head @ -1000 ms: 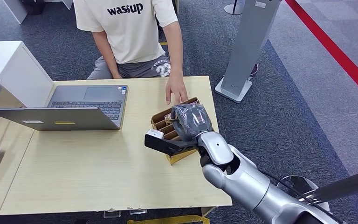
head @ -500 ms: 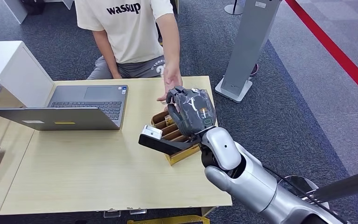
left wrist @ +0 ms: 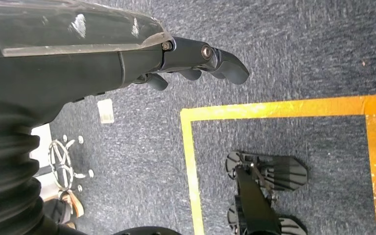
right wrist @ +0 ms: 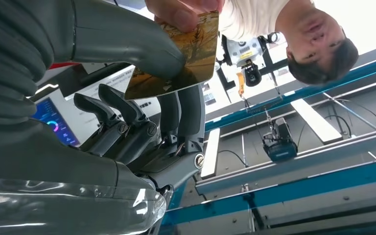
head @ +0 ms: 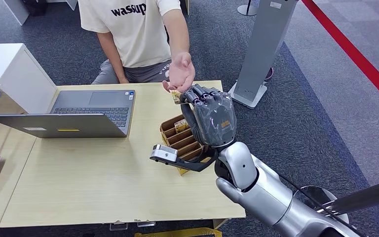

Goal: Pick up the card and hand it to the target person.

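Now the step in hand is the handover itself: the right hand is raised above the card holder and its fingers pinch the card against the thumb. In the head view the card sits at the hand's 11 o'clock, just under the person's open palm, which waits turned upward at about 12 o'clock from the holder. In the right wrist view the person's fingertips seem to touch the far edge of the card, but I cannot tell if they grip it.

I judge that the next move calls for a small advance toward the palm, then for opening the fingers only when the person holds the card firmly.

The left hand hangs over the carpet, its fingers loosely apart and holding nothing.
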Robot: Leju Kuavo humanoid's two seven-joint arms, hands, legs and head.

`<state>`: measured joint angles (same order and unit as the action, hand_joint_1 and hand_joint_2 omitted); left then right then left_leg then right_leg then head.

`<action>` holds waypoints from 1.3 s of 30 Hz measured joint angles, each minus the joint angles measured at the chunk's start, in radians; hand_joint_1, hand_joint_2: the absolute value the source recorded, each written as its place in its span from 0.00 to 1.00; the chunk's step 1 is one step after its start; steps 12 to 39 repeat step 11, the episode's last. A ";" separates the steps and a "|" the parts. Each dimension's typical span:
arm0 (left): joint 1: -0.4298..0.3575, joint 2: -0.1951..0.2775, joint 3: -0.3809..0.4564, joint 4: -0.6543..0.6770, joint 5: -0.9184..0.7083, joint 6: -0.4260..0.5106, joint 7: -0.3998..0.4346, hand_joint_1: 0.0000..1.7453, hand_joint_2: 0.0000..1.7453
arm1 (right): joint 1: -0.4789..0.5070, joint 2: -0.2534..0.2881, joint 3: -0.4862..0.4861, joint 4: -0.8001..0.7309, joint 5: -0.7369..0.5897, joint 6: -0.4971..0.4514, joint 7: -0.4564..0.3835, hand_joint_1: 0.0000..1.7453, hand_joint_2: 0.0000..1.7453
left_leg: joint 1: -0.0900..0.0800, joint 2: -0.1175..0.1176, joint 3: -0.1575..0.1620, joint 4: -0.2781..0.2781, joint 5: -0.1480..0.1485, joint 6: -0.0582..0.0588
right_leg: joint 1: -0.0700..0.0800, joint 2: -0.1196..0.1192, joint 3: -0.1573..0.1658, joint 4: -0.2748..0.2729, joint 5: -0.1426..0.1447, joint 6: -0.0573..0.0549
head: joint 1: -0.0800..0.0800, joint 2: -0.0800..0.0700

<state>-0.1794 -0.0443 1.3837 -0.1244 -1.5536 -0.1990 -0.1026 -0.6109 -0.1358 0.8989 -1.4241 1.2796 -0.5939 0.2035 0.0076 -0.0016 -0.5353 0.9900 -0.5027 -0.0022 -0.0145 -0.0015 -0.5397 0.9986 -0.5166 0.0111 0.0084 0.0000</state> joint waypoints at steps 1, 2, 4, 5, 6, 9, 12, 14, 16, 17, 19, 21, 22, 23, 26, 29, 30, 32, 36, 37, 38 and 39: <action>0.000 0.000 0.000 0.000 0.000 -0.006 0.001 0.00 1.00 | 0.000 0.001 0.000 0.009 -0.002 -0.007 -0.003 0.21 1.00 | 0.000 0.000 0.000 0.000 0.000 0.000 | 0.000 0.000 0.000 0.000 0.000 0.000 | 0.000 0.000; 0.000 0.000 0.000 0.000 0.000 -0.013 0.001 0.00 1.00 | 0.000 0.002 0.000 0.019 -0.005 -0.012 -0.006 0.10 1.00 | 0.000 0.000 0.000 0.000 0.000 0.000 | 0.000 0.000 0.000 0.000 0.000 0.000 | 0.000 0.000; 0.000 0.000 0.000 0.000 0.000 -0.020 0.001 0.00 0.75 | 0.000 0.005 0.000 0.038 -0.013 -0.021 -0.011 0.00 1.00 | 0.000 0.000 0.000 0.000 0.000 0.000 | 0.000 0.000 0.000 0.000 0.000 0.000 | 0.000 0.000; 0.000 0.000 0.001 0.000 0.002 -0.023 0.001 0.00 0.50 | 0.000 0.007 0.000 0.047 -0.018 -0.024 -0.014 0.00 1.00 | 0.000 0.000 0.000 0.000 0.000 0.000 | 0.000 0.000 0.000 0.000 0.000 0.000 | 0.000 0.000; 0.000 0.000 0.001 0.000 0.004 -0.023 0.001 0.00 0.25 | 0.000 0.009 0.000 0.056 -0.024 -0.027 -0.016 0.00 1.00 | 0.000 0.000 0.000 0.000 0.000 0.000 | 0.000 0.000 0.000 0.000 0.000 0.000 | 0.000 0.000; 0.000 0.000 0.002 0.000 0.014 -0.019 0.003 0.00 0.00 | 0.000 0.014 0.000 0.081 -0.052 -0.035 -0.029 0.00 1.00 | 0.000 0.000 0.000 0.000 0.000 0.000 | 0.000 0.000 0.000 0.000 0.000 0.000 | 0.000 0.000; 0.001 0.000 0.002 0.000 0.015 -0.014 0.004 0.00 0.00 | 0.000 0.017 0.000 0.091 -0.087 -0.039 -0.044 0.00 1.00 | 0.000 0.000 0.000 0.000 0.000 0.000 | 0.000 0.000 0.000 0.000 0.000 0.000 | 0.000 0.000; 0.001 0.000 0.002 0.000 0.015 -0.014 0.004 0.00 0.00 | 0.000 0.017 0.000 0.091 -0.087 -0.039 -0.044 0.00 1.00 | 0.000 0.000 0.000 0.000 0.000 0.000 | 0.000 0.000 0.000 0.000 0.000 0.000 | 0.000 0.000; 0.001 0.000 0.002 0.000 0.015 -0.014 0.004 0.00 0.00 | 0.000 0.017 0.000 0.091 -0.087 -0.039 -0.044 0.00 1.00 | 0.000 0.000 0.000 0.000 0.000 0.000 | 0.000 0.000 0.000 0.000 0.000 0.000 | 0.000 0.000; 0.001 0.000 0.002 0.000 0.015 -0.014 0.004 0.00 0.00 | 0.000 0.017 0.000 0.091 -0.087 -0.039 -0.044 0.00 1.00 | 0.000 0.000 0.000 0.000 0.000 0.000 | 0.000 0.000 0.000 0.000 0.000 0.000 | 0.000 0.000; 0.001 0.000 0.002 0.000 0.015 -0.014 0.004 0.00 0.00 | 0.000 0.017 0.000 0.091 -0.087 -0.039 -0.044 0.00 1.00 | 0.000 0.000 0.000 0.000 0.000 0.000 | 0.000 0.000 0.000 0.000 0.000 0.000 | 0.000 0.000; 0.001 0.000 0.002 0.000 0.015 -0.014 0.004 0.00 0.00 | 0.000 0.017 0.000 0.091 -0.087 -0.039 -0.044 0.00 1.00 | 0.000 0.000 0.000 0.000 0.000 0.000 | 0.000 0.000 0.000 0.000 0.000 0.000 | 0.000 0.000; 0.001 0.000 0.002 0.000 0.015 -0.014 0.004 0.00 0.00 | 0.000 0.017 0.000 0.091 -0.087 -0.039 -0.044 0.00 1.00 | 0.000 0.000 0.000 0.000 0.000 0.000 | 0.000 0.000 0.000 0.000 0.000 0.000 | 0.000 0.000; 0.001 0.000 0.002 0.000 0.015 -0.014 0.004 0.00 0.00 | 0.000 0.017 0.000 0.091 -0.087 -0.039 -0.044 0.00 1.00 | 0.000 0.000 0.000 0.000 0.000 0.000 | 0.000 0.000 0.000 0.000 0.000 0.000 | 0.000 0.000; 0.001 0.000 0.002 0.000 0.015 -0.014 0.004 0.00 0.00 | 0.000 0.017 0.000 0.091 -0.087 -0.039 -0.044 0.00 1.00 | 0.000 0.000 0.000 0.000 0.000 0.000 | 0.000 0.000 0.000 0.000 0.000 0.000 | 0.000 0.000; 0.001 0.000 0.002 0.000 0.015 -0.014 0.004 0.00 0.00 | 0.000 0.017 0.000 0.091 -0.087 -0.039 -0.044 0.00 1.00 | 0.000 0.000 0.000 0.000 0.000 0.000 | 0.000 0.000 0.000 0.000 0.000 0.000 | 0.000 0.000; 0.001 0.000 0.002 0.000 0.015 -0.014 0.004 0.00 0.00 | 0.000 0.017 0.000 0.091 -0.087 -0.039 -0.044 0.00 1.00 | 0.000 0.000 0.000 0.000 0.000 0.000 | 0.000 0.000 0.000 0.000 0.000 0.000 | 0.000 0.000; 0.001 0.000 0.002 0.000 0.015 -0.014 0.004 0.00 0.00 | 0.000 0.017 0.000 0.091 -0.087 -0.039 -0.044 0.00 1.00 | 0.000 0.000 0.000 0.000 0.000 0.000 | 0.000 0.000 0.000 0.000 0.000 0.000 | 0.000 0.000; 0.001 0.000 0.002 0.000 0.015 -0.014 0.004 0.00 0.00 | 0.000 0.017 0.000 0.091 -0.087 -0.039 -0.044 0.00 1.00 | 0.000 0.000 0.000 0.000 0.000 0.000 | 0.000 0.000 0.000 0.000 0.000 0.000 | 0.000 0.000; 0.001 0.000 0.002 0.000 0.015 -0.014 0.004 0.00 0.00 | 0.000 0.017 0.000 0.091 -0.087 -0.039 -0.044 0.00 1.00 | 0.000 0.000 0.000 0.000 0.000 0.000 | 0.000 0.000 0.000 0.000 0.000 0.000 | 0.000 0.000; 0.001 0.000 0.002 0.000 0.015 -0.014 0.004 0.00 0.00 | 0.000 0.017 0.000 0.091 -0.087 -0.039 -0.044 0.00 1.00 | 0.000 0.000 0.000 0.000 0.000 0.000 | 0.000 0.000 0.000 0.000 0.000 0.000 | 0.000 0.000; 0.001 0.000 0.002 0.000 0.015 -0.014 0.004 0.00 0.00 | 0.000 0.017 0.000 0.091 -0.087 -0.039 -0.044 0.00 1.00 | 0.000 0.000 0.000 0.000 0.000 0.000 | 0.000 0.000 0.000 0.000 0.000 0.000 | 0.000 0.000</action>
